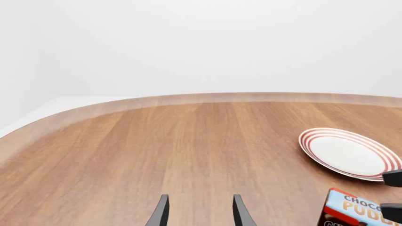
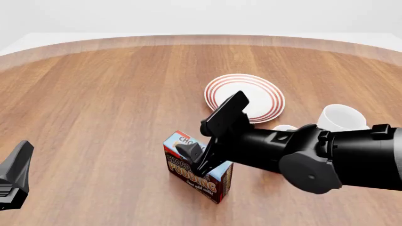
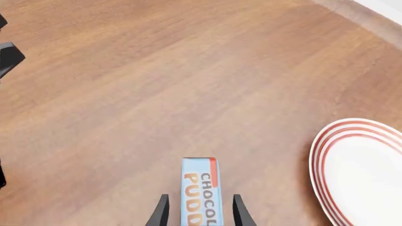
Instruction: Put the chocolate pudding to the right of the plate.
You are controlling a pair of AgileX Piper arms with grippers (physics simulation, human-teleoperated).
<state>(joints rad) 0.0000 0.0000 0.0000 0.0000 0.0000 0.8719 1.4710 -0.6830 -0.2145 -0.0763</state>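
The chocolate pudding (image 2: 191, 176) is a small carton with a light blue top and dark sides, standing on the table in front of the plate and a little to its left. It also shows in the right wrist view (image 3: 199, 188) and the left wrist view (image 1: 350, 209). The plate (image 2: 251, 92) is white with red rings on its rim (image 3: 326, 165) (image 1: 314, 141). My right gripper (image 2: 199, 162) (image 3: 199, 197) is open and straddles the carton, with a small gap on each side. My left gripper (image 2: 18, 176) (image 1: 201, 197) is open and empty at the near left.
A white mug (image 2: 342, 117) stands to the right of the plate, partly behind my right arm (image 2: 326, 157). The table's rounded far edge (image 2: 201, 40) runs behind the plate. Bare wood (image 2: 94, 108) lies to the left of the carton.
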